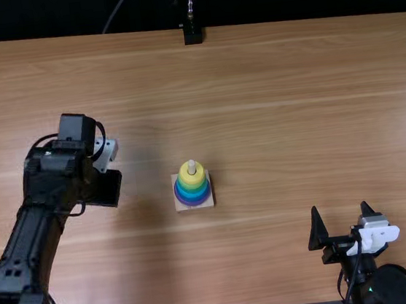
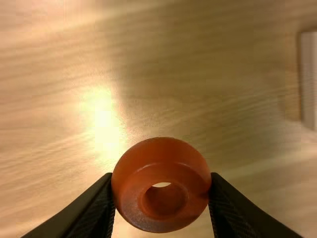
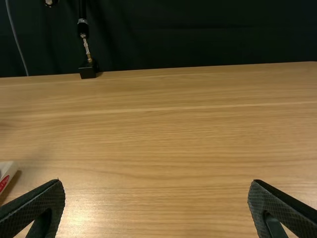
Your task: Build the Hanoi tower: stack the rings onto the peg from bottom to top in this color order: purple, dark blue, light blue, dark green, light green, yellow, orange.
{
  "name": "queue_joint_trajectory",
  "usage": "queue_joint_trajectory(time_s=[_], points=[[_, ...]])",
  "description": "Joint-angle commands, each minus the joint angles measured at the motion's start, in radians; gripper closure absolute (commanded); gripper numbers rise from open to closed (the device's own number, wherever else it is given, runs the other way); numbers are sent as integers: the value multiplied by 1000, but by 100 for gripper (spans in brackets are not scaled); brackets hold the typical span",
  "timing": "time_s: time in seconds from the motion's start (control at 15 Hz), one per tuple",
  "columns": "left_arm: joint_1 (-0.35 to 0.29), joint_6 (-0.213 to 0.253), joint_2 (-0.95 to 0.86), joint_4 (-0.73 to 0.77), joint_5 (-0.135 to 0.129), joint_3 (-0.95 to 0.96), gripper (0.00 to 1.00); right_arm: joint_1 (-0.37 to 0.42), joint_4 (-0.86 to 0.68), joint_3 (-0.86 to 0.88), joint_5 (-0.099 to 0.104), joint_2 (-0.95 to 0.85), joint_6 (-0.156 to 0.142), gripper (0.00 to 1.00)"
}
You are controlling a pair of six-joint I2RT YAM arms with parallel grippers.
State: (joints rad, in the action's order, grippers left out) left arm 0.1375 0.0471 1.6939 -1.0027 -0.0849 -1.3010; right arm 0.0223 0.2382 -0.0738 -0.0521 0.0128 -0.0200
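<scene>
Rings [image 1: 192,194]: one orange [image 2: 163,157] between two left fingers [image 2: 97,209], several on one peg [image 1: 191,166].

Left pincer [image 1: 104,189] clamped, arm [image 1: 34,244] reaching back from it; right pincer [image 1: 340,210] spread wide, wrist [image 1: 383,285] just behind it.

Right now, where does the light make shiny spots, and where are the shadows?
Left wrist view: a bright glare patch on the table, near the orange ring. Top view: a soft shadow on the wood between the left arm and the tower's base. Right wrist view: a pale shine on the wood, plus a dark shadow beside the base.
</scene>
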Motion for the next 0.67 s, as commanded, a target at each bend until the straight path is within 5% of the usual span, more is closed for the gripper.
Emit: queue_joint_trajectory(time_s=[0.0, 0.27, 0.6], points=[[-1, -10, -45, -56, 6, -66, 100, 13, 79, 58, -3, -13, 3, 0], [5, -8, -45, -376, 20, -300, 100, 11, 79, 58, -3, -13, 3, 0], [111, -12, -36, -431, 33, -466, 100, 11, 79, 58, -3, -13, 3, 0]])
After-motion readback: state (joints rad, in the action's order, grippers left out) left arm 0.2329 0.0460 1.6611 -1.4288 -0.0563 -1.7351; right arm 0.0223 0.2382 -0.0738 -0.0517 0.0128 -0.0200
